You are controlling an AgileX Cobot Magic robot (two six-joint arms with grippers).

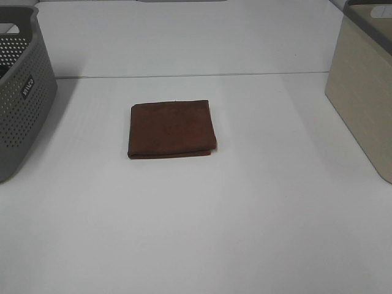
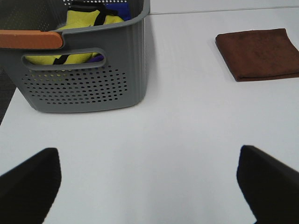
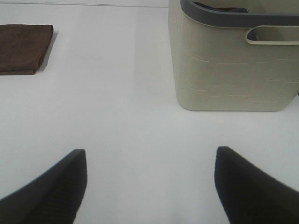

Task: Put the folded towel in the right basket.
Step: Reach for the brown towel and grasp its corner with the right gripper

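Observation:
A folded dark brown towel (image 1: 172, 129) lies flat on the white table, near the middle. It also shows in the left wrist view (image 2: 259, 53) and in the right wrist view (image 3: 23, 48). The right basket (image 1: 364, 92) is beige with a grey rim and stands at the right edge; it also shows in the right wrist view (image 3: 233, 60). Neither arm shows in the exterior high view. My left gripper (image 2: 149, 186) is open and empty over bare table. My right gripper (image 3: 149, 184) is open and empty, with the basket a short way off.
A grey perforated basket (image 1: 18, 98) stands at the left edge. In the left wrist view it (image 2: 84, 79) holds yellow and blue cloth and has an orange grip on its rim. A table seam runs across behind the towel.

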